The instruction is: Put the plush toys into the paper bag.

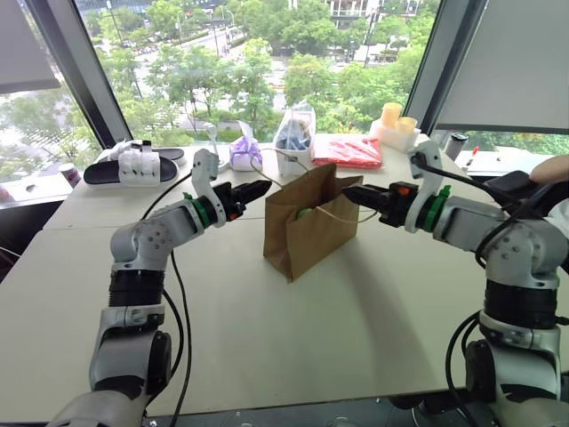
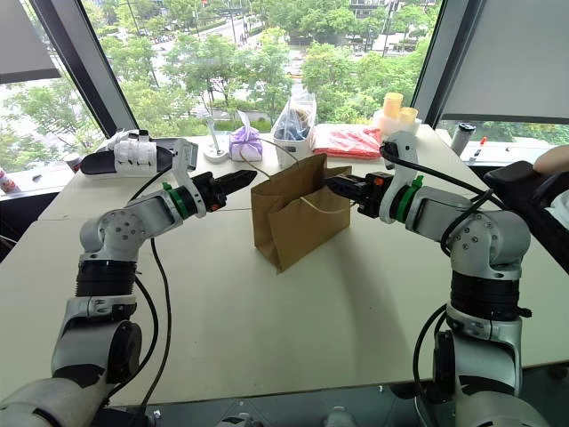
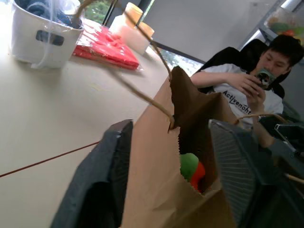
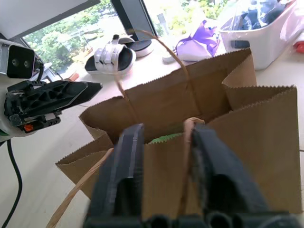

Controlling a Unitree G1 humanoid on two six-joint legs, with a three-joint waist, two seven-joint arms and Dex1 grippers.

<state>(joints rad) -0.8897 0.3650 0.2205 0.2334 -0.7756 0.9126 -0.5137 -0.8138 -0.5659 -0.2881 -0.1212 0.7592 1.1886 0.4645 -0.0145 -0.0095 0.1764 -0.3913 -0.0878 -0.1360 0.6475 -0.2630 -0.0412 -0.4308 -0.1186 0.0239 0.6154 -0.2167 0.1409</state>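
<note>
The brown paper bag (image 1: 307, 227) stands upright and open in the middle of the table. Inside it lie the plush toys, a lime green one (image 3: 188, 164) with an orange one (image 3: 198, 175) just beneath it. My left gripper (image 1: 256, 189) hovers at the bag's left top corner, open, and its fingers (image 3: 102, 180) point at that corner with nothing between them. At the bag's right rim my right gripper (image 1: 353, 193) is open too. A tan loop handle (image 4: 187, 156) runs up between its fingers (image 4: 121, 171), over the bag's near wall.
Along the window edge stand a white tub holding a clear plastic bag (image 1: 293, 147), a purple pouch (image 1: 245, 153), a red packet (image 1: 347, 151), yellow cups (image 1: 396, 120) and sandals (image 1: 133, 165). A seated person (image 3: 247, 90) is at the table's right end.
</note>
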